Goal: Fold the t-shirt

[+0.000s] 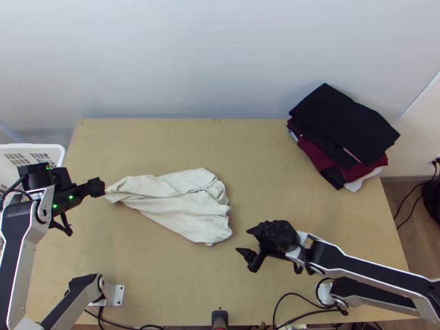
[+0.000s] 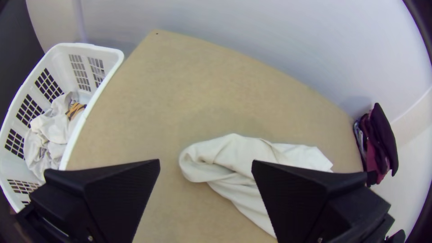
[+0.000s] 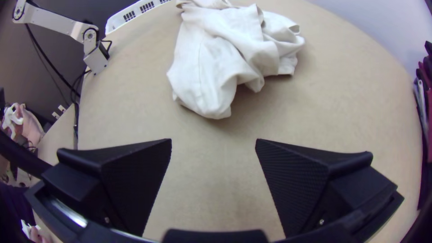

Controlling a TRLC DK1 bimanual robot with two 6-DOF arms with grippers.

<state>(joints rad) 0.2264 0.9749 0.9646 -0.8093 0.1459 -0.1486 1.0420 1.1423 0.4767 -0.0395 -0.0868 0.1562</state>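
Observation:
The white t-shirt [image 1: 176,203] lies bunched on the table, its narrow end toward the left arm and its wide end toward the right. My left gripper [image 1: 85,209] is open beside that narrow end, with nothing held. In the left wrist view, the left gripper [image 2: 206,164] has its fingers apart, and the shirt [image 2: 234,157] lies partly behind one of them. Just right of the wide end, my right gripper [image 1: 243,241] stands open. In the right wrist view, bare tabletop shows between the fingers of the right gripper [image 3: 213,141], with the rumpled shirt [image 3: 211,58] farther off.
A pile of dark and maroon folded clothes [image 1: 344,129] sits at the table's back right corner. Left of the table is a white basket [image 2: 101,85] with crumpled cloth inside. Bare tabletop [image 1: 181,143] stretches behind the shirt. Cables [image 1: 297,316] run along the near edge.

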